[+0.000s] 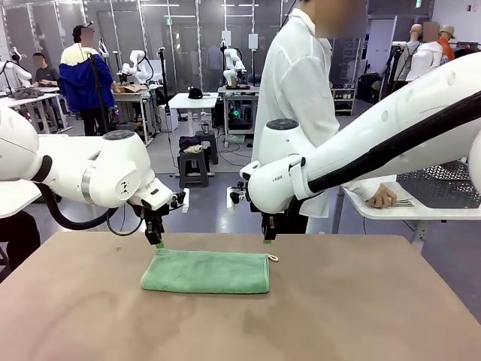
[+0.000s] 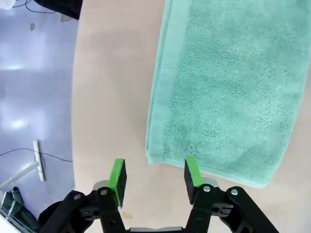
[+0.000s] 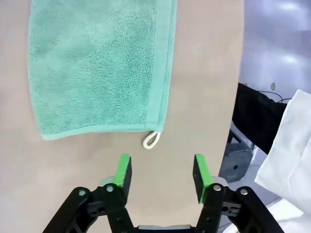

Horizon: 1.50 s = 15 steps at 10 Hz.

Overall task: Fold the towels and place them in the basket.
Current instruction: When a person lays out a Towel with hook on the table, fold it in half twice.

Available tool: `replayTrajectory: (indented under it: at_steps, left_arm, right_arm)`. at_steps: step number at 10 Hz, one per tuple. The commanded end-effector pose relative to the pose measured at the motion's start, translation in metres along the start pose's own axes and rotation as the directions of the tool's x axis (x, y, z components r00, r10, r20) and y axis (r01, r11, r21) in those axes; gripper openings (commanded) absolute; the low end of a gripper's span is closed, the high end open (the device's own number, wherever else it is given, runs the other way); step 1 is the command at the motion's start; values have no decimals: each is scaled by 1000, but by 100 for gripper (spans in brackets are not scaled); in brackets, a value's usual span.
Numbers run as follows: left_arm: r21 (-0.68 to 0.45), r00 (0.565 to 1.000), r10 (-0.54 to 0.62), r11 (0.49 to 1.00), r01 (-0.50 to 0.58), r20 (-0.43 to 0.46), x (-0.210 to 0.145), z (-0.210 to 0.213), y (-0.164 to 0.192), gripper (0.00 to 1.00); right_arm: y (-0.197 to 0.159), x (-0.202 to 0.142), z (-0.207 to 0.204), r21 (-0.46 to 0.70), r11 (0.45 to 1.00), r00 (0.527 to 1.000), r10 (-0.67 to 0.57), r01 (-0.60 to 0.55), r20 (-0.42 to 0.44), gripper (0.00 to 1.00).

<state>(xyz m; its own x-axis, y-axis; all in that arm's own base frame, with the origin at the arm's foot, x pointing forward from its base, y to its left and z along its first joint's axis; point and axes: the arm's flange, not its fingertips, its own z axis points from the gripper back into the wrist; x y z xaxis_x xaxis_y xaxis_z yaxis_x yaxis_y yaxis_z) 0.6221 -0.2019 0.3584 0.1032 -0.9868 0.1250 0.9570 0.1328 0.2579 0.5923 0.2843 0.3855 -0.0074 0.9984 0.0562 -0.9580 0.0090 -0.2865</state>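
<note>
On the counter, towards the far side: mint green towel lies folded flat, white loop tag at one corner. Left pincer and right pincer hover at its far corners, both spread and holding nothing.

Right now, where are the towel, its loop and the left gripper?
towel point(image 1: 207, 272): front view, middle of its folded top.
loop point(image 3: 151, 140): right wrist view, on the white cord.
left gripper point(image 2: 154, 177): left wrist view, midway between its fingers.
</note>
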Motion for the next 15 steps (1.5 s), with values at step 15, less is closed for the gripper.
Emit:
replayTrajectory:
  at_steps: [15]
  left_arm:
    - [-263, 758, 183, 965, -16, 626, -203, 107, -55, 97]
  right_arm:
    - [92, -11, 71, 278, 388, 447, -873, 879, -195, 99]
